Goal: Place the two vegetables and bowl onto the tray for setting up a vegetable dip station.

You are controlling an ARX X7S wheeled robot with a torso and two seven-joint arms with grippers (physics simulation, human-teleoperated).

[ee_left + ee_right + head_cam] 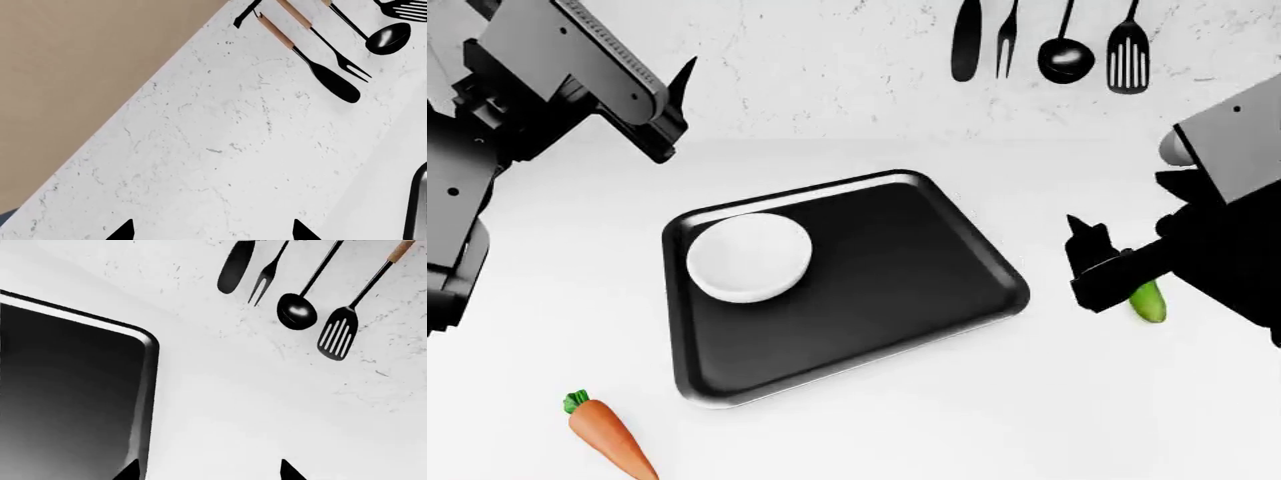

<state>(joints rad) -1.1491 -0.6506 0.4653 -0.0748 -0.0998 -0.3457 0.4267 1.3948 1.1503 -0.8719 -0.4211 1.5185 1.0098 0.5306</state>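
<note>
In the head view the black tray (881,320) lies mid-table. The white bowl (749,257) sits inside it, near its back left corner. The orange carrot (607,435) lies on the table off the tray's front left corner. The green cucumber (1149,300) lies right of the tray, partly hidden behind my right gripper (1084,262), which stands open beside the tray's right edge. My left gripper (675,105) hangs open and empty, raised above the table behind the tray's left side. The wrist views show each gripper (213,231) (208,471) with tips wide apart, plus tray rim (148,390) (419,205).
Black kitchen utensils (1048,45) hang on the marbled white wall behind the table; they also appear in the left wrist view as utensils (333,45) and in the right wrist view as utensils (300,295). A tan wall (67,75) borders the marble.
</note>
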